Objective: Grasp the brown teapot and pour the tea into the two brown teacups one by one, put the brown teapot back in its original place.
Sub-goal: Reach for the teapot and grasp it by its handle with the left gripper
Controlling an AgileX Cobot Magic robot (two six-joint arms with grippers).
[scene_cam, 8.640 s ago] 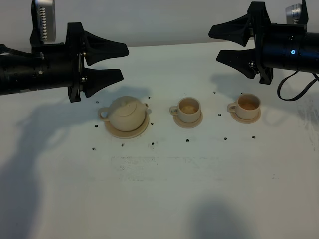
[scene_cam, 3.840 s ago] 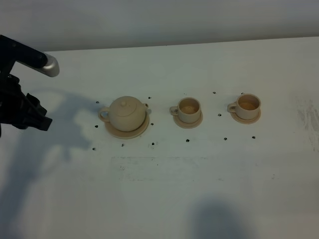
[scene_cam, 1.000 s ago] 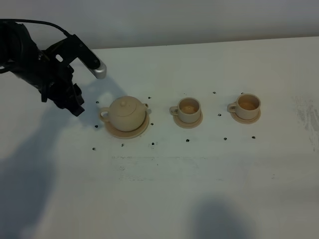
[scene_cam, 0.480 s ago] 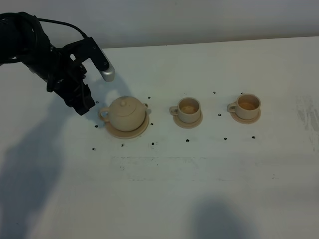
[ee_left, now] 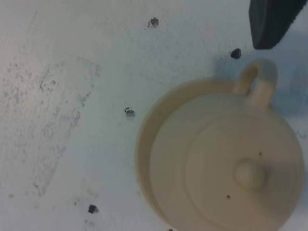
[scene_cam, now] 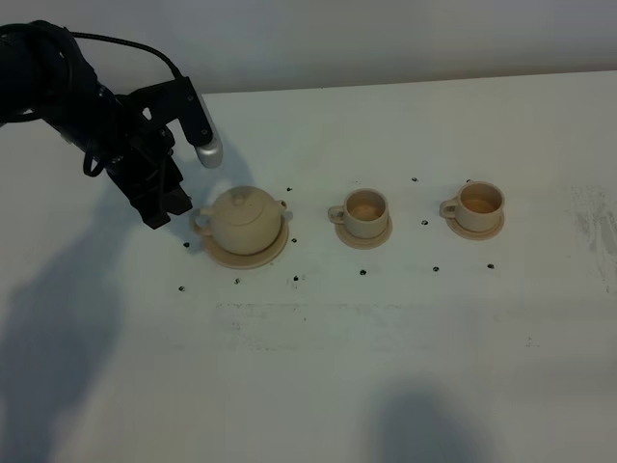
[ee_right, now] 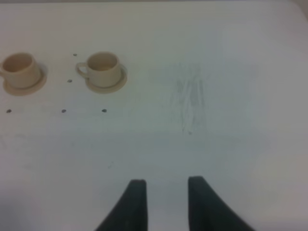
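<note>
The brown teapot (scene_cam: 244,220) stands with its lid on, on its wide saucer plate (scene_cam: 253,257) at the left of the white table. Its loop handle (scene_cam: 201,221) points left. My left gripper (scene_cam: 170,206) is open and empty just left of the handle, not touching it. In the left wrist view the teapot (ee_left: 226,163) fills the lower right of the frame, with one dark fingertip (ee_left: 268,23) beside the handle (ee_left: 257,79). The two brown teacups (scene_cam: 366,209) (scene_cam: 480,203) stand upright on small saucers to the right. My right gripper (ee_right: 166,195) is open and empty, far from the cups (ee_right: 103,67) (ee_right: 19,70).
Small black dot marks (scene_cam: 295,280) are scattered around the teapot and cups. The table's back edge (scene_cam: 386,85) runs behind the row. A scuffed patch (scene_cam: 588,207) lies at the far right. The right arm is out of the high view.
My left arm has swung down, bringing its gripper up beside the teapot's handle. Teapot and cups have not moved.
</note>
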